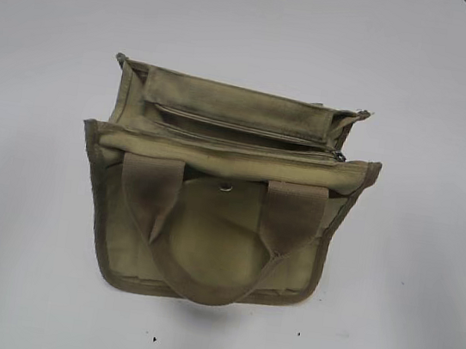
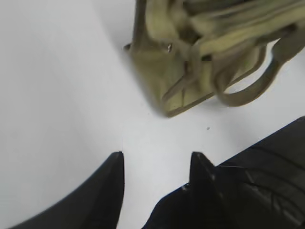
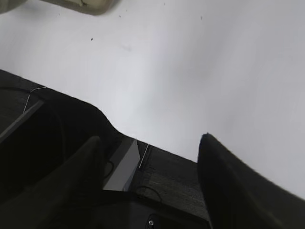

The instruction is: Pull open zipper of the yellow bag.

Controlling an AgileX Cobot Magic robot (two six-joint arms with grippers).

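bag (image 1: 217, 224): olive-yellow canvas tote, sitting upright mid-table (image 1: 51, 45), leaning a bit toward the camera; no arm showing in the exterior view
bag mouth: gaping open at the top, inner pocket panel standing up at the back
zipper (image 1: 248, 131): running left to right along the pocket panel near the top; teeth looking closed along most of the line, though too fine to be sure
pull tab (image 1: 339, 156): small grey metal piece sitting at the zipper's right end, by the bag's right top corner
handle (image 1: 205, 249): wide webbing loop hanging down the front face, bottom of the loop reaching the lower edge
snap (image 1: 226, 186): round metal, sitting on the front face between the handle straps, just under the rim
left gripper (image 2: 157, 160): jaws standing apart, nothing between them, hovering over bare table; well apart from the bag
bag in left wrist view (image 2: 190, 62): lying above and right of the fingers, blurred, one handle loop trailing out at right
right gripper (image 3: 147, 143): jaws spread wide, holding nothing, over the table's near edge
bag in right wrist view (image 3: 90, 5): only a sliver at the top left corner, far from the fingers
table: white, a few dark specks near the bag
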